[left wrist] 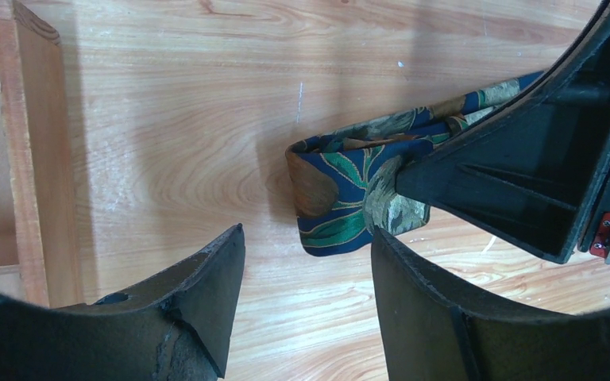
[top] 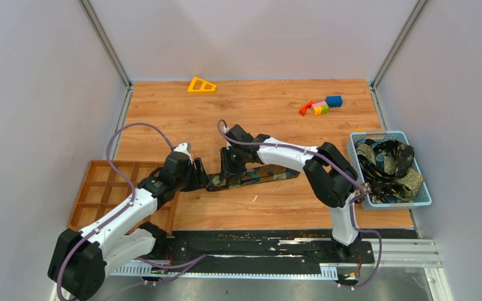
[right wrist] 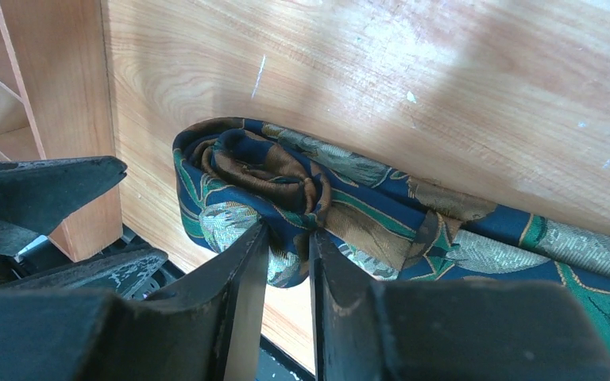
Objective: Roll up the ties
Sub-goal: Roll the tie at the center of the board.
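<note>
— Where is the tie (top: 270,174)?
— Flat on the bench (top: 257,113), mid-way, its end coiled. The right hand (right wrist: 287,238) pinches that coil, nearly closed.
— And the left hand (left wrist: 308,234)?
— Wide open, empty, just beside the coil.

The tie (right wrist: 381,214) stops short of the table's right edge.

— First item?
— Long navy fabric necktie (top: 267,175), green-and-brown leaf pattern, flat on the wooden table (top: 276,106); left end coiled in a loose roll.
— Others?
— Dark patterned ties (top: 386,164), heaped unrolled in a pale blue basket (top: 394,202).
</note>
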Action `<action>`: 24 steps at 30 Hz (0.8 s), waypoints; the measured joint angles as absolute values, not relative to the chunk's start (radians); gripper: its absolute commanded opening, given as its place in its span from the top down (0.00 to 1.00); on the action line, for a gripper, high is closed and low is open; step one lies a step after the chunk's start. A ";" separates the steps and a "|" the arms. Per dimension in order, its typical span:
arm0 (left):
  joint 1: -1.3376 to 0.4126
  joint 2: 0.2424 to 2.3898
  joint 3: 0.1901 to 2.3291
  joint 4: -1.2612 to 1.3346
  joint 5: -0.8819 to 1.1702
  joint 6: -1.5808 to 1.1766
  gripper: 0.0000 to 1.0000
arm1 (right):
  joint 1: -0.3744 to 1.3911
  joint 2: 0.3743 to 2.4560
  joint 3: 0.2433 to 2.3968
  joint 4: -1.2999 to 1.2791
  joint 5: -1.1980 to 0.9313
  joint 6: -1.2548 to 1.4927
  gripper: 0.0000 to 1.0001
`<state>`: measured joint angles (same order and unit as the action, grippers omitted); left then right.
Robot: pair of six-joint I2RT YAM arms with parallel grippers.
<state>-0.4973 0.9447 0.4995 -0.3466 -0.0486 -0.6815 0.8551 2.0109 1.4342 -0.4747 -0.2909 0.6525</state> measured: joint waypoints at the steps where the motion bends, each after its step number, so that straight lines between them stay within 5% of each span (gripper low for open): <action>1: -0.492 0.951 0.495 -0.335 -0.042 -0.682 0.34 | 0.855 2.013 1.435 -0.475 -0.290 0.653 0.76; 24: -0.423 1.176 0.411 -0.015 0.127 -0.728 0.48 | 0.834 2.041 1.417 -0.430 -0.329 0.630 0.79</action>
